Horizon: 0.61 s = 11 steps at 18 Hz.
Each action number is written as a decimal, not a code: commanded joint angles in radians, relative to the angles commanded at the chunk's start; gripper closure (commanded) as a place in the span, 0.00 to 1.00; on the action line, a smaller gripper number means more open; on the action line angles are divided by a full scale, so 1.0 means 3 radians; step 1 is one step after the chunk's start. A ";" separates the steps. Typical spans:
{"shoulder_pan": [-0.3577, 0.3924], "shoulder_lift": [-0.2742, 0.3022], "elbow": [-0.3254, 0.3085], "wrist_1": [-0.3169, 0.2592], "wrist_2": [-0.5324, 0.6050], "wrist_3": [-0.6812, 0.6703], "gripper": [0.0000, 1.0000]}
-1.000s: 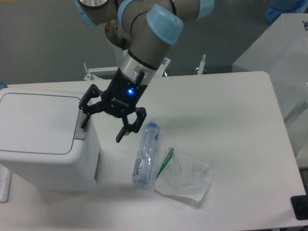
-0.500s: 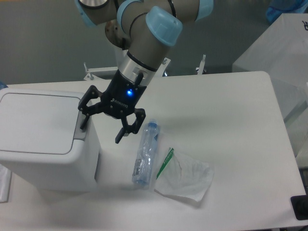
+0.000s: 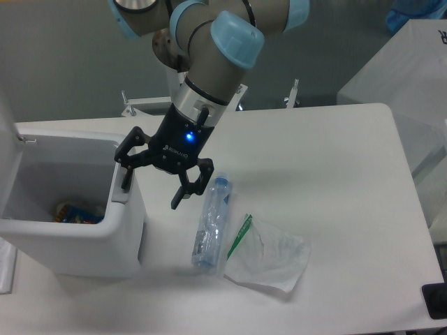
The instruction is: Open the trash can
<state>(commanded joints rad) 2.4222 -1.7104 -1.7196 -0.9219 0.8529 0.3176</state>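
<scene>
The trash can [image 3: 70, 244], a big white boxy bin, stands at the table's left with its lid [image 3: 7, 132] swung upright at the frame's left edge. The inside shows, with colourful rubbish [image 3: 73, 211] at the bottom. My gripper [image 3: 151, 188] hangs open at the bin's right rim. Its left finger [image 3: 126, 176] rests on the grey push-button tab [image 3: 119, 187]; its right finger [image 3: 180, 197] hangs free beside the bin's right wall. Nothing is held between the fingers.
A clear plastic bottle [image 3: 211, 223] lies just right of the gripper. A crumpled clear bag with a green strip [image 3: 269, 255] lies beside it. A black object [image 3: 434, 300] sits at the bottom right corner. A white covered block [image 3: 408, 70] stands at the far right.
The lid was flat and shut in both earlier frames; it has now sprung up, exposing the bin's inside. The gripper dipped slightly onto the grey tab.
</scene>
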 joint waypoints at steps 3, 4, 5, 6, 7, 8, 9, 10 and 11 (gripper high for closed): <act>0.0000 0.0005 0.0015 -0.0010 0.0000 -0.0021 0.00; 0.0000 0.0005 0.0020 -0.0010 -0.0005 -0.0026 0.00; 0.0000 0.0005 0.0026 -0.0010 -0.0010 -0.0026 0.00; 0.0000 0.0010 0.0031 -0.0010 -0.0015 -0.0026 0.00; 0.0000 0.0015 0.0036 -0.0010 -0.0020 -0.0026 0.00; 0.0005 0.0020 0.0041 -0.0010 -0.0026 -0.0026 0.00; 0.0005 0.0025 0.0051 -0.0010 -0.0026 -0.0026 0.00; 0.0005 0.0031 0.0056 -0.0010 -0.0026 -0.0026 0.00; 0.0010 0.0036 0.0071 -0.0010 -0.0031 -0.0026 0.00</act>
<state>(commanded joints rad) 2.4252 -1.6997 -1.6982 -0.9250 0.8437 0.3099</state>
